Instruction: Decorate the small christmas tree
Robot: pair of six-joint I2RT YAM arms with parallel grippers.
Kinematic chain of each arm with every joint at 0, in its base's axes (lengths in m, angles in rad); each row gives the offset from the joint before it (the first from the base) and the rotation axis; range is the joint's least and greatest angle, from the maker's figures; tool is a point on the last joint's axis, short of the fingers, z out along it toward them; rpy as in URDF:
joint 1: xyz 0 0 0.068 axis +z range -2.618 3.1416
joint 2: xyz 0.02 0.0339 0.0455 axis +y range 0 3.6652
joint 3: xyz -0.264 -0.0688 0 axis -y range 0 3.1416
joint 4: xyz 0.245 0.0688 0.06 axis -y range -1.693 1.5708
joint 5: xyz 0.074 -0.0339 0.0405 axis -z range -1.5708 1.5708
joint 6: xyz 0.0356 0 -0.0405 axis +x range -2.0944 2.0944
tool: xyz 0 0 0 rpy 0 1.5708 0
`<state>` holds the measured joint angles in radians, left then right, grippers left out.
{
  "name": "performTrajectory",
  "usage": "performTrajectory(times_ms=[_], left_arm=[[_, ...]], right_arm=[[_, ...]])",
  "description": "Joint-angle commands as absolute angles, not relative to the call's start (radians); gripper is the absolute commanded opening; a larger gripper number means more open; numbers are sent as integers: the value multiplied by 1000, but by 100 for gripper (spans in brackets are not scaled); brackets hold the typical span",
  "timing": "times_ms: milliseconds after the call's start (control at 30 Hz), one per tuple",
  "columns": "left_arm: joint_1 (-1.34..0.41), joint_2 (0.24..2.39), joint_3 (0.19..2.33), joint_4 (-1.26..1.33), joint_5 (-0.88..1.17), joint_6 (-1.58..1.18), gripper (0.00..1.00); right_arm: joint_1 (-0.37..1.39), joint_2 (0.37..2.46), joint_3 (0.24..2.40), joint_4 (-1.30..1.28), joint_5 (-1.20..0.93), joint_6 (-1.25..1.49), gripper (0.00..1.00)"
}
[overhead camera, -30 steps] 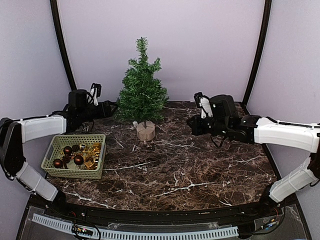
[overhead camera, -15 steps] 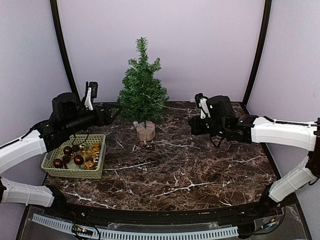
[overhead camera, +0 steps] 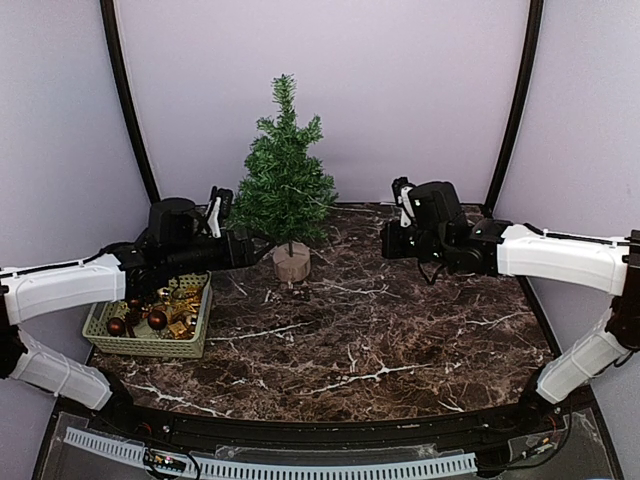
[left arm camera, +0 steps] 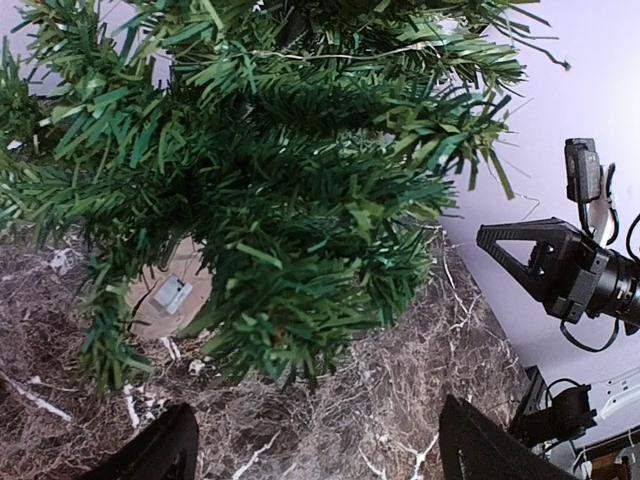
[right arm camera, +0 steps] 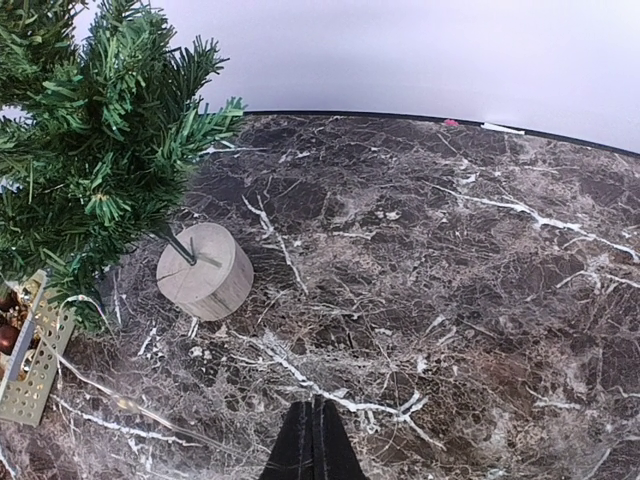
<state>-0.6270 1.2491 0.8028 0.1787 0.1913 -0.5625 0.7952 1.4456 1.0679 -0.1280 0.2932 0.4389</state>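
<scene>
The left hand (left arm camera: 318,405) is hovering released and empty at the lower branches of the small christmas tree (overhead camera: 285,180), probably tending them. The right hand (right arm camera: 314,432) is idling clenched to the tree's right, leaving room.

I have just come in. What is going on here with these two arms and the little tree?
The small christmas tree stands upright on its wooden base at the back of the marble table. The left tool is open and empty, right at the tree's lower branches. The right tool is shut on nothing and hovers over the table to the tree's right. The ornaments, dark red balls and gold pieces, lie in the green basket at the left; none shows on the tree.
</scene>
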Motion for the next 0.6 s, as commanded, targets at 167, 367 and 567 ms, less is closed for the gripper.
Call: performTrajectory(times_ms=[167, 367, 567], left_arm=[[-636, 1321, 863, 294, 162, -591, 72], [-636, 1355, 887, 294, 86, -568, 55], [-636, 1351, 895, 240, 33, -532, 17]], right_arm=[[786, 1451, 1095, -99, 307, 433, 0], [786, 1427, 1079, -91, 281, 419, 0], [787, 1378, 1046, -91, 234, 397, 0]])
